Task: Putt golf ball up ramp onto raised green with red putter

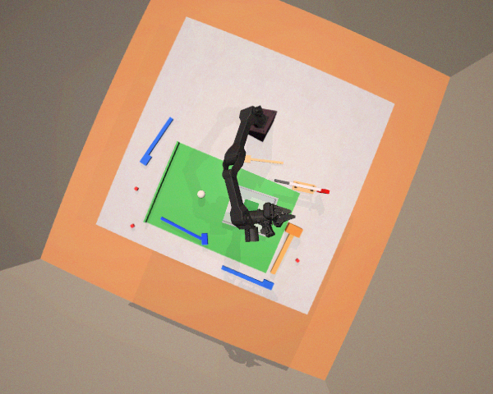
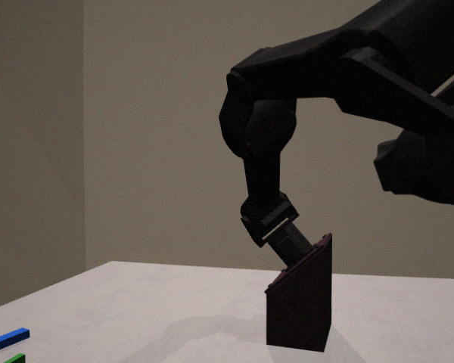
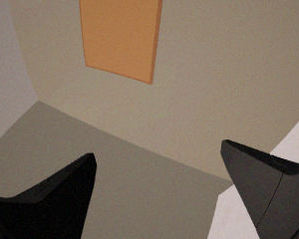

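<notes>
the red putter [image 1: 308, 186] is lying on a small stand, right of the green mat [image 1: 187, 194] and apart from the gripper [image 1: 287, 217], which is spread wide and pinching nothing. the orange mallet [image 1: 287, 248] just beside could be mistaken for it or knocked, and the ball [image 1: 200, 194] is waiting well left.

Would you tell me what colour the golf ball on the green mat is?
White; the golf ball shows best in the top view.

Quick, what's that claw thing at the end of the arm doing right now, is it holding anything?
Tool: open wide, holding nothing. The red putter lies apart from it on its stand.
</notes>
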You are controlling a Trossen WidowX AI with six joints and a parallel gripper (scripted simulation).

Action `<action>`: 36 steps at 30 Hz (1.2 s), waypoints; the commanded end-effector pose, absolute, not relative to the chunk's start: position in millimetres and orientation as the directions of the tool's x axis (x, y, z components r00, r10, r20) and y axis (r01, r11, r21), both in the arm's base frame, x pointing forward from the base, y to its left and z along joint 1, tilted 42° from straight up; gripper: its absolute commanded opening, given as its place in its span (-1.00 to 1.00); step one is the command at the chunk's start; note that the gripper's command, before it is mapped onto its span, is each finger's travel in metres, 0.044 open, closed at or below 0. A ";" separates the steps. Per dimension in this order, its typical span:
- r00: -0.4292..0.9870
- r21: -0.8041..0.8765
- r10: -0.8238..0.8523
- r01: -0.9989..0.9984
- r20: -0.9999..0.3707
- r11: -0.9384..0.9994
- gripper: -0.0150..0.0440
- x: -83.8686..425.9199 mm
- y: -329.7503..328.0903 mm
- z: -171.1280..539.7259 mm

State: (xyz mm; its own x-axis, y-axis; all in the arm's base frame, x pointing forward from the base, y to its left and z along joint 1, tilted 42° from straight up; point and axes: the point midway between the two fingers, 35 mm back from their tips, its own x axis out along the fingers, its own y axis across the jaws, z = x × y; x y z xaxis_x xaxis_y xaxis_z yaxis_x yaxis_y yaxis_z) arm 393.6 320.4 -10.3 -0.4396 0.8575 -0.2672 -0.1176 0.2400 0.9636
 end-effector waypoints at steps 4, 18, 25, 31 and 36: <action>-0.483 0.912 0.774 -0.250 -0.410 0.326 1.00 371.8 317.8 -39.2; -0.381 0.368 -0.007 -0.895 -0.924 0.252 1.00 271.8 224.9 -147.1; -0.151 0.182 -0.372 -0.982 -0.916 -0.052 1.00 238.5 157.5 -152.6; -0.097 0.162 -0.432 -0.980 -0.897 -0.117 1.00 232.4 145.4 -151.2; -0.097 0.162 -0.432 -0.980 -0.897 -0.117 1.00 231.9 140.7 -159.4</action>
State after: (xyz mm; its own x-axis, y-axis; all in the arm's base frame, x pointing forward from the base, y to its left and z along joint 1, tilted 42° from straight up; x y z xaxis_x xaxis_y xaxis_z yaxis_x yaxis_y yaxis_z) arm 232.5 145.8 -155.0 -0.1004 -0.4254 -0.8994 -0.9805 -0.1112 0.1620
